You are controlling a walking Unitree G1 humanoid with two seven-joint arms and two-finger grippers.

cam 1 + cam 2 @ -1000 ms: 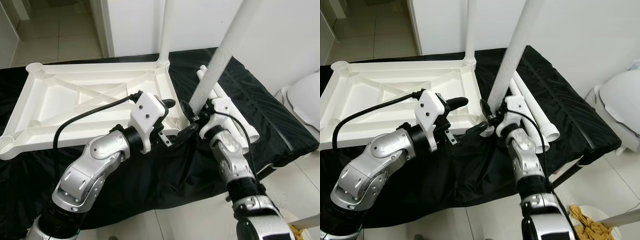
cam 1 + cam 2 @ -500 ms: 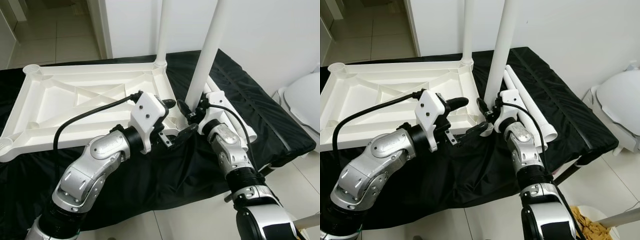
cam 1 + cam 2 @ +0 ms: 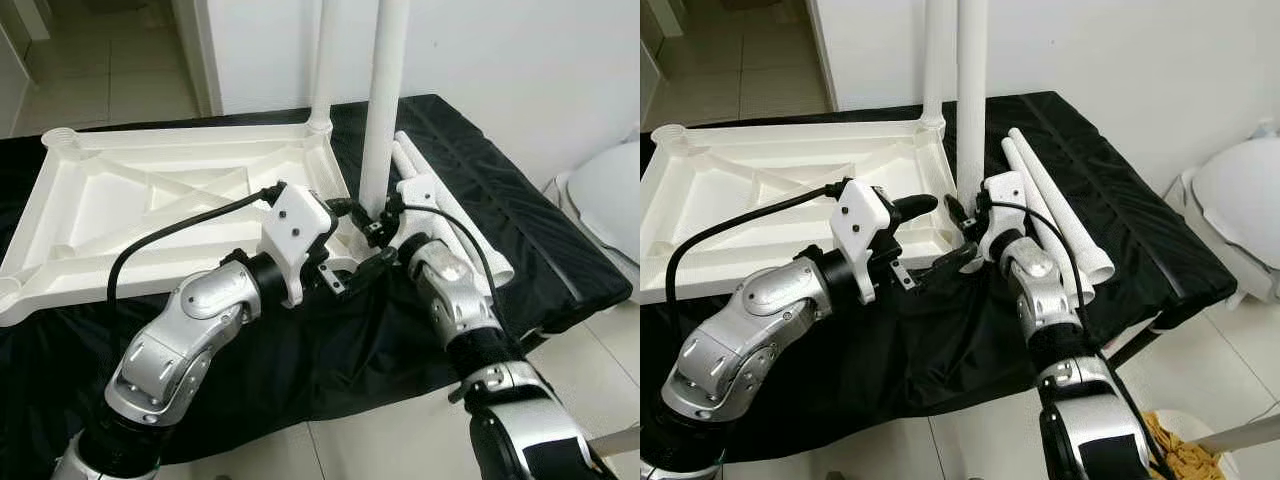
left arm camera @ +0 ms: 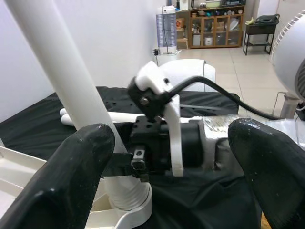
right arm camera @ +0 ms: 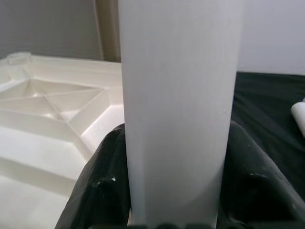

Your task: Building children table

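Now upright, table leg (image 3: 383, 110) sits clamped between right gripper (image 3: 378, 222) jaws.

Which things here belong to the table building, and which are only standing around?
Belong to the job:
- upturned white tabletop
- leg already standing in its far corner
- leg gripped upright by the right tool
- two spare legs on the black cloth

Just standing around:
- white bin
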